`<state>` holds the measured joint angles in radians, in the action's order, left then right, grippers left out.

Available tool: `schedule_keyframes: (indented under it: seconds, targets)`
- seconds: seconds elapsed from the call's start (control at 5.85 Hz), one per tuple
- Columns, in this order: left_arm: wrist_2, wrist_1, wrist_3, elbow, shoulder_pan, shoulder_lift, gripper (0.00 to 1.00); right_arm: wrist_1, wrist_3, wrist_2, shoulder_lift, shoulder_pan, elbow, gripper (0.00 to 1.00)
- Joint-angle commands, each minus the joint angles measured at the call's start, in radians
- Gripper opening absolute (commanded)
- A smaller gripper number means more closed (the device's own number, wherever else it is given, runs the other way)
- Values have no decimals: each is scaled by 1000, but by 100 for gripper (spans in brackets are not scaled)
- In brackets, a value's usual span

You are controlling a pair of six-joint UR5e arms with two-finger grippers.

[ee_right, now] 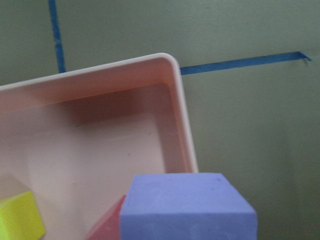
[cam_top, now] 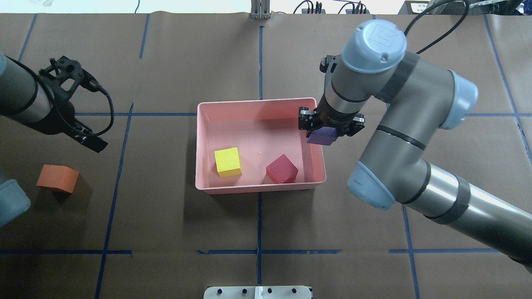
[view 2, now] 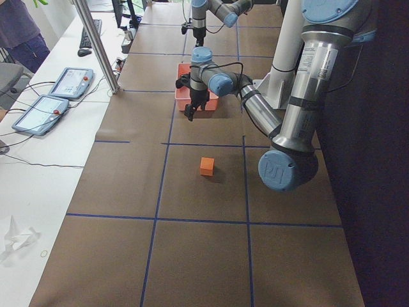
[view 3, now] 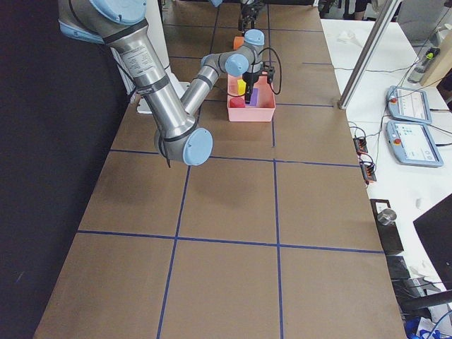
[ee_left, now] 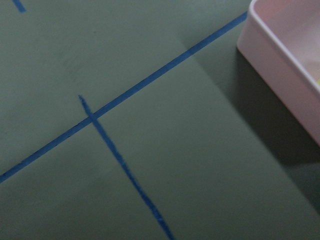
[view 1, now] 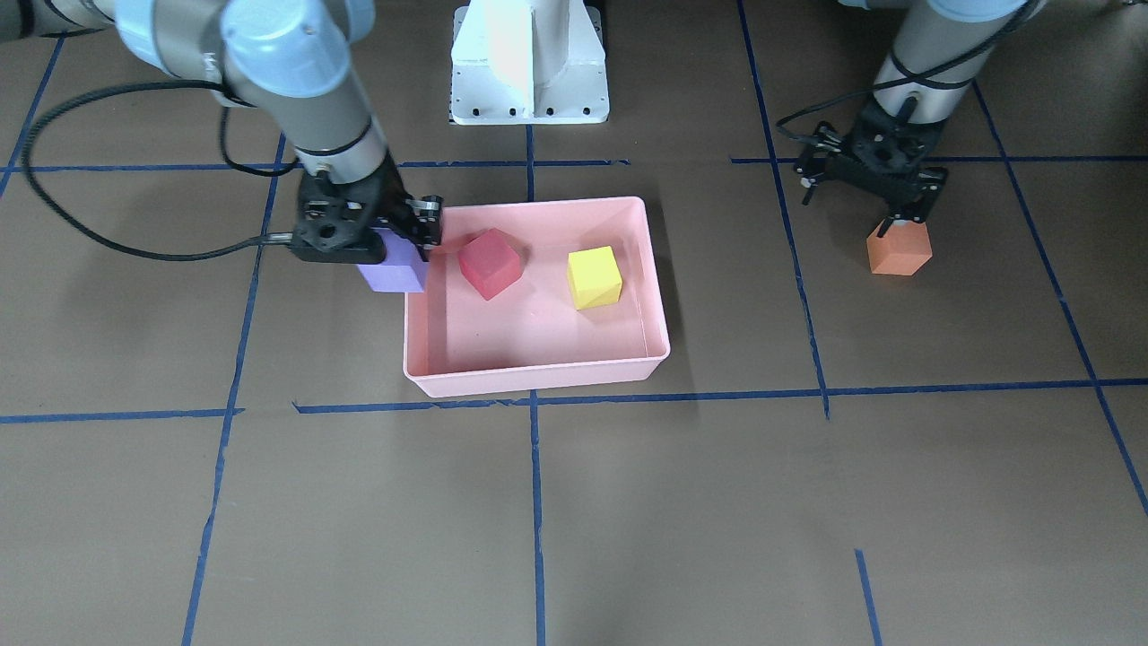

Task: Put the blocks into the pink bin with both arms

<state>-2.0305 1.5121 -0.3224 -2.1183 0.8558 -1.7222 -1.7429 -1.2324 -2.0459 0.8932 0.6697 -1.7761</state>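
My right gripper is shut on the purple block and holds it above the right rim of the pink bin. The right wrist view shows the purple block over the bin's corner. The red block and the yellow-green block lie inside the bin. The orange block sits on the table at the far left. My left gripper hangs raised between the orange block and the bin, empty, its fingers apart in the front-facing view.
The white pedestal base stands just behind the bin. Blue tape lines cross the brown table. A black cable trails from the right wrist. The left wrist view shows bare table and a bin corner.
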Motion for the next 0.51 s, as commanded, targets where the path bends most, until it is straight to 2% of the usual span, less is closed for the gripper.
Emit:
schedule_keyframes:
  seconds: [0.0, 0.17, 0.34]
  targets:
    - [1, 156, -74, -5, 12, 192, 100, 2, -103, 68, -132, -68, 133, 57]
    - [1, 260, -199, 7, 12, 290, 100, 3, -107, 119, -137, -84, 126, 100]
    - [1, 371, -365, 53, 11, 330, 100, 3, -105, 119, -134, -84, 121, 100]
